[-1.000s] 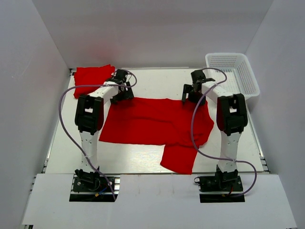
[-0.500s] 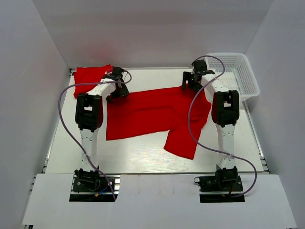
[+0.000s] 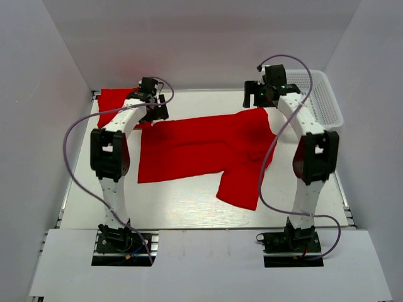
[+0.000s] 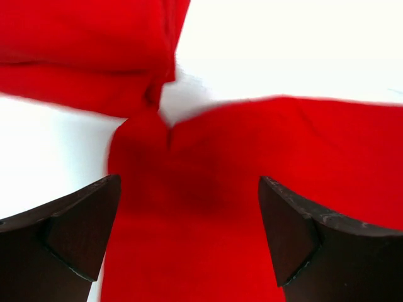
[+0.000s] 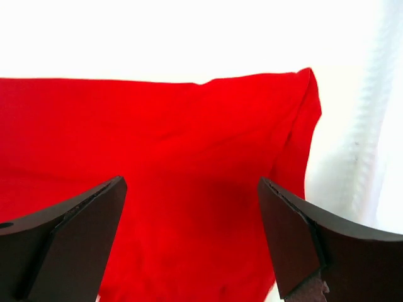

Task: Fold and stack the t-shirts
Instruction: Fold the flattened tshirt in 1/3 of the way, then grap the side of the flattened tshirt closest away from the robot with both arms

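One red t-shirt [image 3: 195,151] lies spread across the middle of the table, with a sleeve [image 3: 239,185] trailing toward the front. A second t-shirt [image 3: 116,99] sits folded at the back left. My left gripper [image 3: 156,110] hovers open over the spread shirt's far left corner, beside the folded one. In the left wrist view both shirts show, the folded shirt [image 4: 82,56] and the spread shirt [image 4: 252,163], and my left gripper [image 4: 189,233] holds nothing. My right gripper [image 3: 257,99] is open above the far right corner. In the right wrist view it [image 5: 189,239] stands over the cloth [image 5: 189,157], not gripping it.
A white mesh basket [image 3: 315,94] stands at the back right, close to my right arm; its wall [image 5: 378,126] shows at the right edge of the right wrist view. White walls enclose the table on three sides. Purple cables loop from both arms.
The spread t-shirt has slid toward the back of the table. Both arms reached farther back and rose above its far edge. Both grippers stayed open.
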You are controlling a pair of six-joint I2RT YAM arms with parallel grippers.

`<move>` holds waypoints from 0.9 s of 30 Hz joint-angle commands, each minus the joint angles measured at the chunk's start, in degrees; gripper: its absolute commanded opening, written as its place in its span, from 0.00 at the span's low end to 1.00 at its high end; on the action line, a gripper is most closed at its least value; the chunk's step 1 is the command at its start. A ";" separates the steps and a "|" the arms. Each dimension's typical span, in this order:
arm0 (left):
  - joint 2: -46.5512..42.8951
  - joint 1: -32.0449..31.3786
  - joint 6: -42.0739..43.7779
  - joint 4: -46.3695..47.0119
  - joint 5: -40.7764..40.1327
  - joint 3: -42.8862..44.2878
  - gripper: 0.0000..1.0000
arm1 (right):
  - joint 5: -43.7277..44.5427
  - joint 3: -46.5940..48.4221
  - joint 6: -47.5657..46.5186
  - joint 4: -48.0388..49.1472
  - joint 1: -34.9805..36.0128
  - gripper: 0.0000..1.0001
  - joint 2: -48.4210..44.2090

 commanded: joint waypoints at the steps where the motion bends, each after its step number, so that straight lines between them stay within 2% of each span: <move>1: -14.84 -0.31 1.41 -4.33 -2.02 -1.95 1.00 | 1.29 -4.14 0.95 -1.95 3.13 0.90 -11.69; 3: -20.61 -0.31 -0.09 -8.70 -4.04 -6.24 1.00 | 5.15 -12.91 3.75 -1.69 4.20 0.90 -15.50; 4: -22.92 -0.31 -3.23 -10.04 -4.92 -8.45 1.00 | 6.83 -15.57 5.51 -0.56 5.59 0.90 -21.95; 5: -25.46 -0.31 -4.56 -11.10 -5.45 -11.08 1.00 | 7.89 -21.25 6.66 0.06 5.96 0.90 -24.37; 7: -31.08 -0.31 -7.90 -11.81 -6.08 -21.00 1.00 | 10.09 -29.46 10.25 0.59 7.18 0.90 -30.68; 11: -47.76 -0.31 -11.78 -11.02 -3.62 -39.44 1.00 | 9.92 -46.05 15.89 -1.16 10.69 0.90 -43.17; 13: -51.66 -0.31 -13.45 -10.49 -3.61 -43.87 1.00 | 10.45 -52.32 17.83 -1.34 11.58 0.90 -48.55; 15: -54.04 -0.31 -15.56 -10.49 -3.61 -49.22 1.00 | 12.03 -58.46 20.11 -2.57 12.63 0.90 -54.50; 21: -56.16 0.92 -20.66 -4.00 -0.72 -59.35 1.00 | 9.93 -69.37 25.39 -1.79 14.92 0.90 -59.90; 27: -55.03 0.92 -21.89 6.46 0.60 -66.03 1.00 | 11.07 -72.02 27.33 -1.25 17.21 0.90 -61.57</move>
